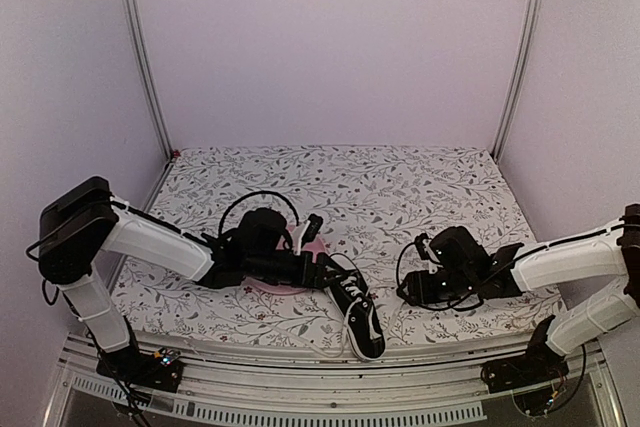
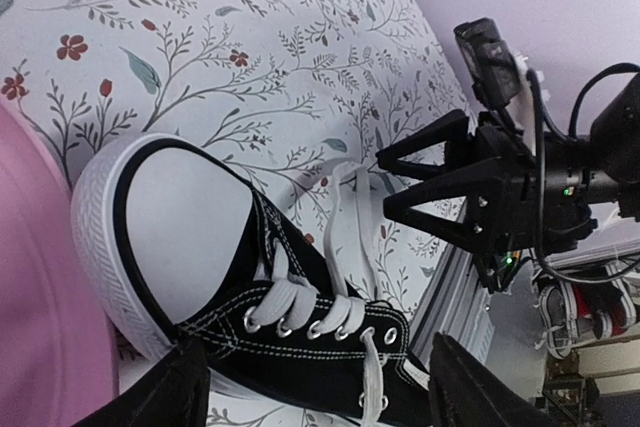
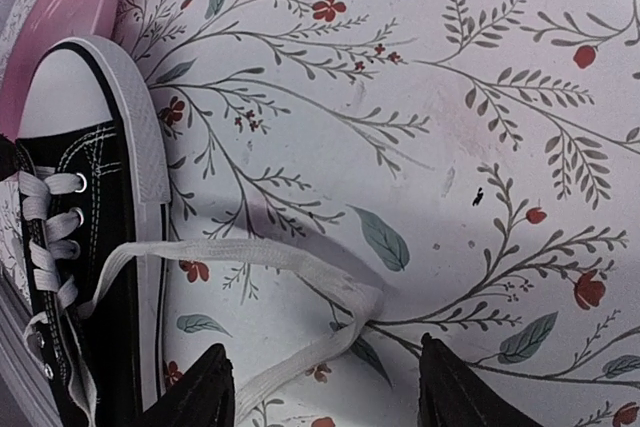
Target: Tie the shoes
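Flowery surface [image 1: 420, 187] with a pink plate [image 2: 30, 307] on it. The sneaker [image 1: 362, 315] sits near the front edge, white toe right up against the plate's rim and heel toward the near side, not tied yet. Left tool [image 2: 315, 367] hangs over the eyelets with jaws apart, gripping nothing, and the right tool [image 3: 322, 367] is spread wide too, with a loose lace [image 3: 250, 252] trailing over the surface right below its gap.

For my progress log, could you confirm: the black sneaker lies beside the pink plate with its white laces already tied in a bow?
Not quite: the laces are untied, one trailing loose over the floral cloth in the right wrist view. The sneaker does lie beside the pink plate.
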You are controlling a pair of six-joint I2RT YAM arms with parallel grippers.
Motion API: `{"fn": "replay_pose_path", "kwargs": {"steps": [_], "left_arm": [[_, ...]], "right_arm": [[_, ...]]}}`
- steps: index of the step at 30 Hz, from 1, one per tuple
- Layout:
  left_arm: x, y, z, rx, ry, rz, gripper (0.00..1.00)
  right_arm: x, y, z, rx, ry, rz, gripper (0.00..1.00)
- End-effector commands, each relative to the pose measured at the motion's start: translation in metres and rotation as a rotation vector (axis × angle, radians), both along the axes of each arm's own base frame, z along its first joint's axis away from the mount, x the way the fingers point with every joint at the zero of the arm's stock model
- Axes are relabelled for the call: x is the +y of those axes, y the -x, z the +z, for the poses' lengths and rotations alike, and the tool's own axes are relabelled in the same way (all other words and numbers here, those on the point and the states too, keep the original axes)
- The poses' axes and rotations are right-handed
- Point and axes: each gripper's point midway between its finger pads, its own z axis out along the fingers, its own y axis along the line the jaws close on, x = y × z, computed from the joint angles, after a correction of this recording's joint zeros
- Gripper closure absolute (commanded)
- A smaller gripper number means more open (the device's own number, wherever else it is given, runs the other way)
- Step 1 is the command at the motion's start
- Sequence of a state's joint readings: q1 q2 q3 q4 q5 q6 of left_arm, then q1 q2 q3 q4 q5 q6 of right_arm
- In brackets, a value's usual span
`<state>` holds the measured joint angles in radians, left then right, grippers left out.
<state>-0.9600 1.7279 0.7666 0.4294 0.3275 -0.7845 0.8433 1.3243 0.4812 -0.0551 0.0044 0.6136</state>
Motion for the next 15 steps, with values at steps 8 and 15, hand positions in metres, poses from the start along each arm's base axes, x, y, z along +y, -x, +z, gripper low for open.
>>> {"fn": "replay_pose_path", "kwargs": {"steps": [8,15], "left_arm": [[-0.017,0.016,-0.011,0.046,-0.039,-0.012,0.26],[-0.027,0.025,-0.006,0.041,-0.037,-0.038,0.26]], "right_arm": [[0.010,-0.011,-0.013,0.010,0.058,-0.046,0.43],[0.010,-0.009,-0.020,0.018,0.079,-0.051,0.66]]}}
